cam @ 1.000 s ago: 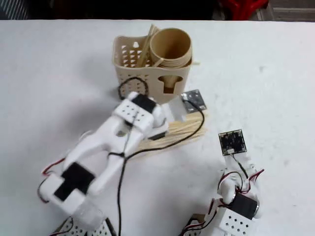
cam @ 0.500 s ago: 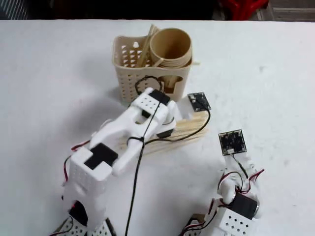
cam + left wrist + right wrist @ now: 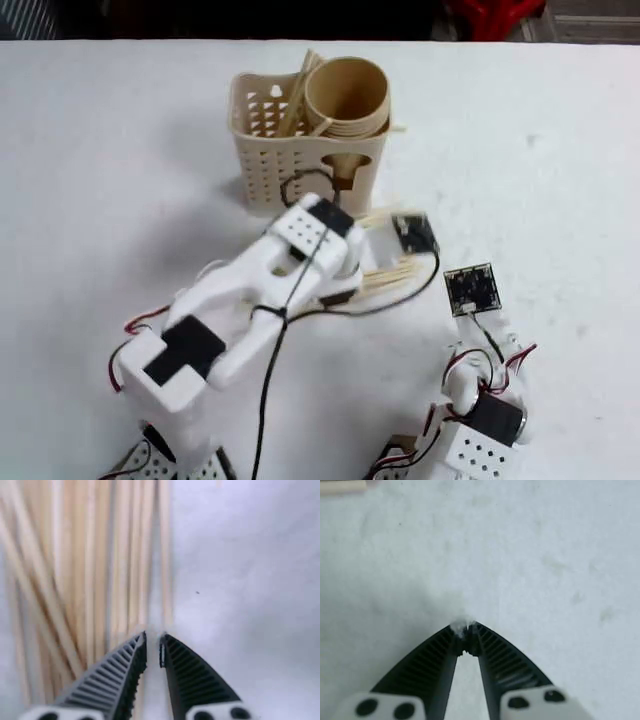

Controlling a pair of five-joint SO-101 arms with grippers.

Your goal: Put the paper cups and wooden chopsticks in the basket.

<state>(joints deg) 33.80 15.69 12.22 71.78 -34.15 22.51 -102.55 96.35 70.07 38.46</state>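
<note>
Table [image 3: 100,150] | basket [image 3: 262,165] holds cups [image 3: 345,95] | left hand [image 3: 153,642] at chopsticks [image 3: 90,570], grip unclear | right hand [image 3: 465,630] closed

A white surface [image 3: 540,170] spreads across the whole scene, matte and slightly uneven, with faint grey smudges and a tiny dark speck [image 3: 197,593] on it. Along its far edge runs a dark strip of room [image 3: 180,18]. A red object [image 3: 495,15] sits in that strip toward one corner, a pale grey patch [image 3: 590,20] just beside it, and a striped grey object [image 3: 22,18] at the opposite corner
</note>
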